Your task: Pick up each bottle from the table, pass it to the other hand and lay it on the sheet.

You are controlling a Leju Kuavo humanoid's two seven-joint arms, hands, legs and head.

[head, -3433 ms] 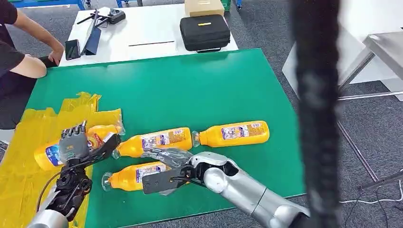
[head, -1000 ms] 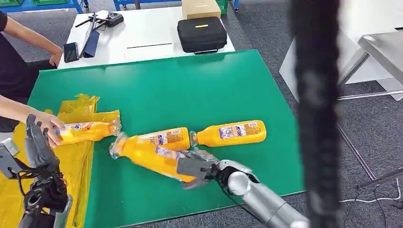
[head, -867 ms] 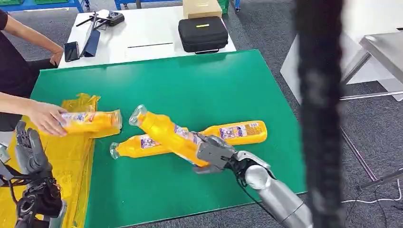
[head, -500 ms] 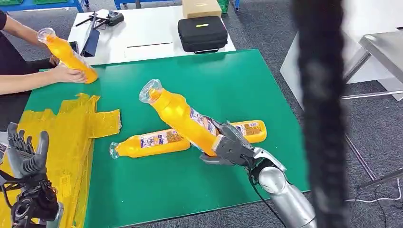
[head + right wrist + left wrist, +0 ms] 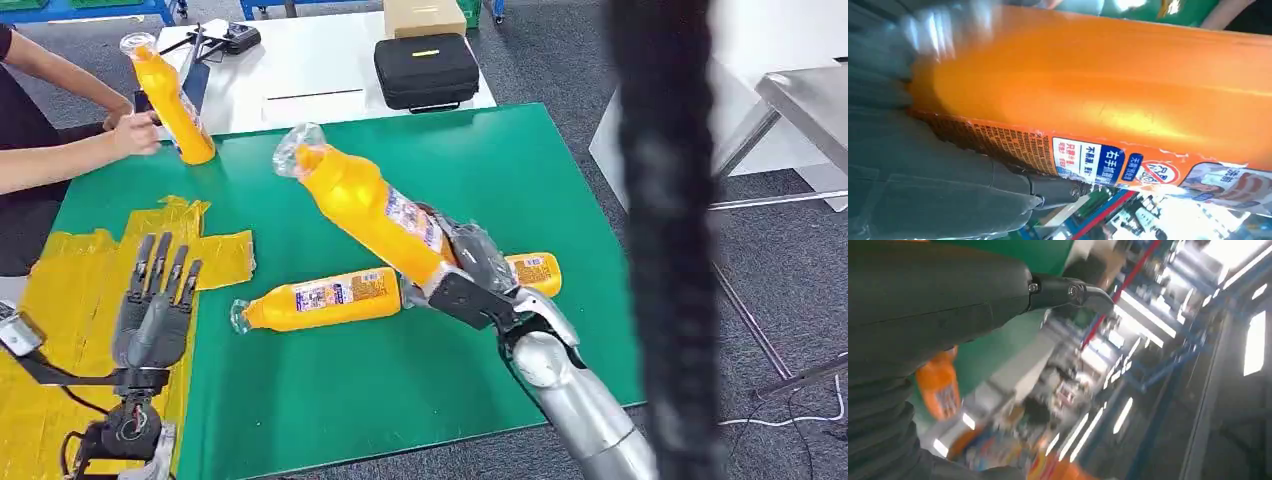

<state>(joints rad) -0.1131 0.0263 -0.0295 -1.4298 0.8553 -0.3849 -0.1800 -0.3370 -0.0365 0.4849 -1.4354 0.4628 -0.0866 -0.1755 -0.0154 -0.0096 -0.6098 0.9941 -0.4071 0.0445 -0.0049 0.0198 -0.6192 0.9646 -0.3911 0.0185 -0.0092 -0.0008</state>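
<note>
Bottle (image 5: 365, 200) is hanging tilted above the green bench (image 5: 400, 160), my right hand (image 5: 470, 275) gripping its base; left hand (image 5: 152, 300) is waiting spread over the yellow sheet (image 5: 60, 290); I'm fearing a slip at handover.

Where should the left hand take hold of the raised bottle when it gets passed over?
Probably the bare upper body just below the neck of the raised bottle. The right hand wraps its base, and the bottle tilts cap-end toward the robot's left, so that stretch is free. The left hand, held open over the yellow sheet, would come from its own side, fingers around the body.
</note>
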